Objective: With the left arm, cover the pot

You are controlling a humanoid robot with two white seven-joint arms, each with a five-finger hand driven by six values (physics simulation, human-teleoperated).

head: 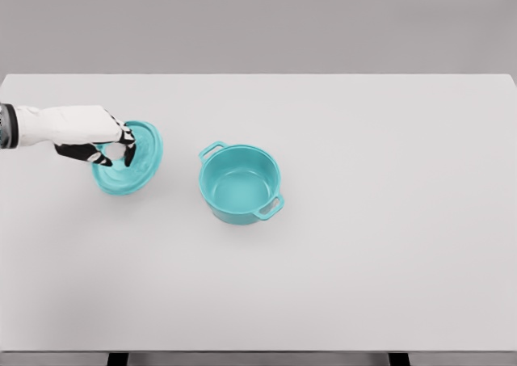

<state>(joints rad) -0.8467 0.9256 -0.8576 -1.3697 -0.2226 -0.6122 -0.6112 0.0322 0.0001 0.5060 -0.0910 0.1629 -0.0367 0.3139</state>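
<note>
Table (339, 301) near edge closest to us, white, spans lower frame. Fingers (121, 144) dark-tipped, curled down around lid's centre knob; we read them as closed on it. Left hand (97, 136) comes in from left edge, mid-left of frame, white forearm behind it. Lid (141, 160) teal, tilted, left of centre under hand; we can't tell if it touches table. Pot (240, 184) teal, uncovered, upright, frame centre, clear gap right of lid.

A bare simulated test bench, probably: a plain white table (363, 261) before a featureless grey wall (258, 23).
</note>
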